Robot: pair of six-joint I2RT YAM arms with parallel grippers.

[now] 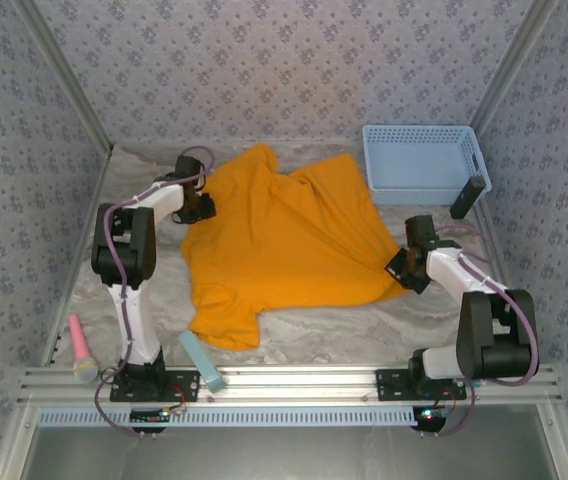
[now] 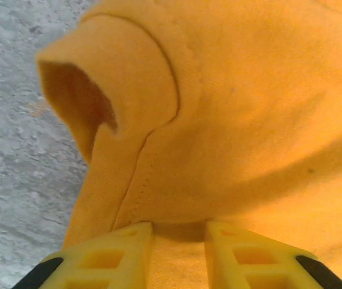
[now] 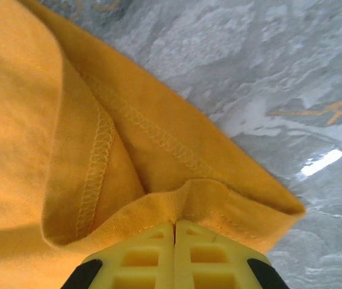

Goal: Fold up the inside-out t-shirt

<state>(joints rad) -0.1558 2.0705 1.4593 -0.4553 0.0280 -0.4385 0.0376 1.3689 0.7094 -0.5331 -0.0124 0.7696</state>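
Orange t-shirt (image 1: 284,240) spread on table; right gripper (image 3: 175,232) pinches hem, left gripper (image 2: 178,232) part-open astride fabric.

Patterned wallpaper (image 1: 294,60), pale grey-lilac with a small repeating floral motif, covers the back wall and both side walls, which close in around a marbled grey-white tabletop (image 1: 344,335). Slanted metal posts (image 1: 64,80) run up the back corners. An aluminium rail frame (image 1: 294,382) edges the near side, with a ribbed strip below it. Light is even and soft.
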